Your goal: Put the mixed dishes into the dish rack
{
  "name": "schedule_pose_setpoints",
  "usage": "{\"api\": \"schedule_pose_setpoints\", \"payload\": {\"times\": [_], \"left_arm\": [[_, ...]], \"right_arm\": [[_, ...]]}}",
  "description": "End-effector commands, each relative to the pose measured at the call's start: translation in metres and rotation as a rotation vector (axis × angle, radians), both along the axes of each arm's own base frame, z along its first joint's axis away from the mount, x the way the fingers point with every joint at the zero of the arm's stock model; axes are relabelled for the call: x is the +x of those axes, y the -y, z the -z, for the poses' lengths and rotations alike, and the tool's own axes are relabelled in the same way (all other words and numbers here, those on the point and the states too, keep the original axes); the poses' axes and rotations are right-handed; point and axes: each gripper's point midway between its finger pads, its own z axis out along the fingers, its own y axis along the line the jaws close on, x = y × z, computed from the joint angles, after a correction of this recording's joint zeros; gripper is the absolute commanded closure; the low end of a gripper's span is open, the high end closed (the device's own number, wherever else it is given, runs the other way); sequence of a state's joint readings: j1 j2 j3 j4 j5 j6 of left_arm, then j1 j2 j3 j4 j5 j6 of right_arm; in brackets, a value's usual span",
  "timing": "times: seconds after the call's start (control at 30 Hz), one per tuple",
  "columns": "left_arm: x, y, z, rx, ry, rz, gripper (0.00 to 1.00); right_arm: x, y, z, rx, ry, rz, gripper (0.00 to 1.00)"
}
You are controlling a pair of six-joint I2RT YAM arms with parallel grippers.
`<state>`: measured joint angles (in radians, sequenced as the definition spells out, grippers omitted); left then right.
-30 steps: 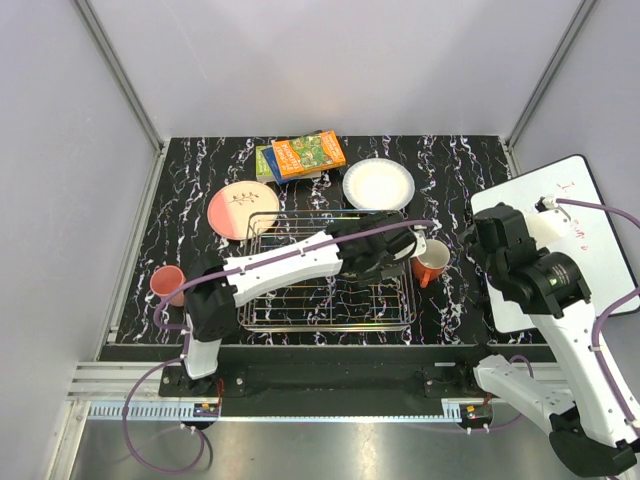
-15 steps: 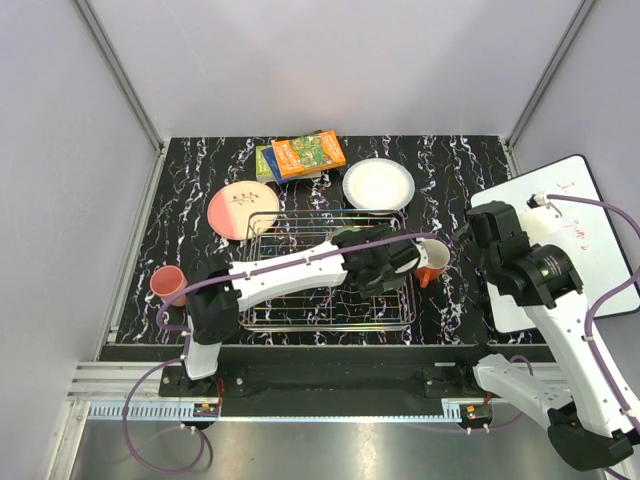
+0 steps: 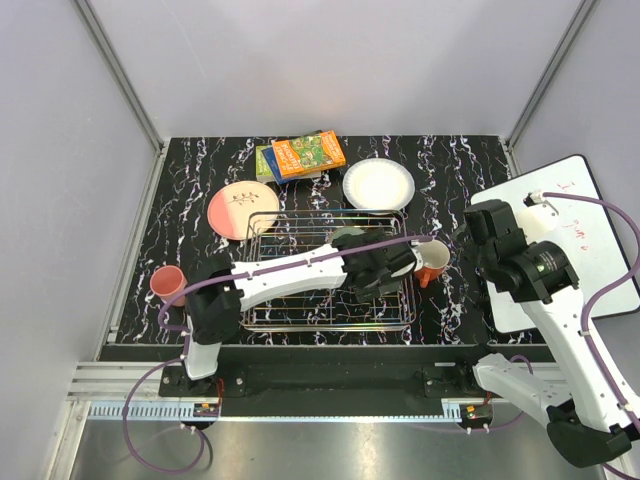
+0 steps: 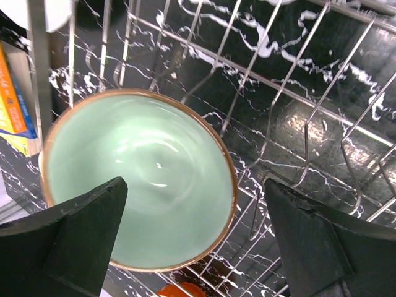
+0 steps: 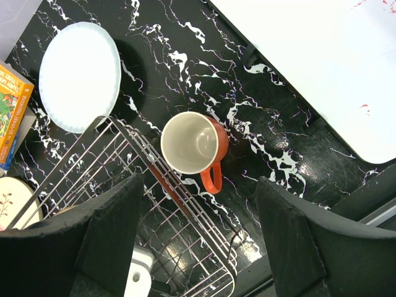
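Observation:
The dish rack [image 3: 300,300] of silver wire lies mid-table. A pale green bowl [image 4: 136,179] sits upright inside it near the back right; only its edge [image 3: 348,234] shows from above. My left gripper [image 4: 198,241] hangs open just above the bowl, touching nothing, and from the top it [image 3: 378,262] is over the rack's right part. The orange-red mug [image 5: 193,143] stands upright just outside the rack's right rim [image 3: 432,262]. My right gripper [image 5: 201,241] is open and empty high above it. The white plate [image 3: 378,184], pink-and-cream plate [image 3: 243,209] and pink cup [image 3: 167,283] rest on the table.
Colourful books [image 3: 305,155] are stacked at the back, behind the rack. A white board [image 3: 560,240] lies at the table's right edge, under my right arm. Grey walls enclose the table on three sides.
My left gripper has drawn back toward the near side over the rack, uncovering the green bowl's edge. My right arm has barely moved. Both grippers stay open.

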<state>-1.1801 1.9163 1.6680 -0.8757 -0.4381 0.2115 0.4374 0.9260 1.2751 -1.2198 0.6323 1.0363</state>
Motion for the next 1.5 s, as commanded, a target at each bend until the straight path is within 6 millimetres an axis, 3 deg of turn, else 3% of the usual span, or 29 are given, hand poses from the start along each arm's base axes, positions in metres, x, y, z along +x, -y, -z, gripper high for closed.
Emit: {"api": "schedule_pose_setpoints", "payload": {"times": [0.0,0.13,0.3,0.4,0.57,0.6,0.67,0.73,0.8,0.9,0.97,1.03,1.07,1.1,1.17,1.2,1.3,1.37,1.47], "left_arm": [[0.001,0.004,-0.009,-0.054,0.027,-0.004,0.01],[0.008,0.007,-0.014,-0.081,0.038,-0.018,0.11],[0.022,0.005,-0.027,-0.115,0.048,-0.044,0.60],[0.025,0.000,-0.022,-0.114,0.030,-0.058,0.72],[0.024,-0.006,-0.007,-0.084,0.009,-0.065,0.80],[0.024,-0.006,-0.006,-0.081,0.006,-0.064,0.90],[0.027,-0.004,-0.013,-0.096,0.017,-0.064,1.00],[0.031,-0.001,-0.029,-0.127,0.038,-0.057,1.00],[0.038,0.007,-0.060,-0.201,0.069,-0.056,1.00],[0.040,0.019,-0.120,-0.363,0.089,-0.036,1.00],[0.036,0.027,-0.164,-0.528,0.050,-0.012,1.00],[0.020,0.038,-0.187,-0.676,-0.071,0.019,1.00],[0.024,0.037,-0.201,-0.743,-0.121,0.018,1.00],[0.005,0.049,-0.203,-0.804,-0.274,0.096,1.00],[0.006,0.048,-0.200,-0.890,-0.460,0.060,1.00],[0.005,0.053,-0.190,-0.902,-0.551,0.058,1.00],[-0.014,0.058,-0.192,-1.030,-0.933,0.121,1.00],[0.008,0.062,-0.198,-1.183,-1.037,0.069,1.00],[0.029,0.061,-0.230,-1.382,-1.055,0.091,1.00]], "right_arm": [[0.002,0.001,-0.009,0.007,0.020,0.012,0.20],[0.003,-0.002,-0.005,0.018,0.013,0.005,0.21],[0.000,-0.003,0.002,0.030,0.006,-0.002,0.23],[-0.001,-0.003,0.003,0.035,0.007,-0.001,0.24],[-0.002,-0.002,0.001,0.034,0.015,-0.001,0.26],[-0.003,-0.001,0.001,0.033,0.016,0.000,0.26],[-0.003,-0.001,0.000,0.033,0.020,0.000,0.27],[-0.003,-0.001,-0.001,0.031,0.023,-0.001,0.28],[-0.004,0.001,-0.001,0.025,0.024,0.003,0.28],[-0.004,0.003,0.004,0.011,0.019,0.004,0.29],[-0.004,0.004,0.010,0.002,0.012,0.007,0.30],[-0.005,0.006,0.014,-0.004,0.012,0.013,0.30],[-0.005,0.007,0.016,-0.007,0.012,0.016,0.31],[-0.007,0.009,0.020,-0.016,0.009,0.024,0.32],[-0.009,0.013,0.019,-0.019,0.029,0.035,0.32],[-0.010,0.016,0.022,-0.031,0.027,0.042,0.33],[-0.014,0.018,0.025,-0.027,0.049,0.043,0.34],[-0.017,0.017,0.025,-0.005,0.062,0.039,0.35],[-0.020,0.016,0.029,0.019,0.070,0.036,0.36]]}}
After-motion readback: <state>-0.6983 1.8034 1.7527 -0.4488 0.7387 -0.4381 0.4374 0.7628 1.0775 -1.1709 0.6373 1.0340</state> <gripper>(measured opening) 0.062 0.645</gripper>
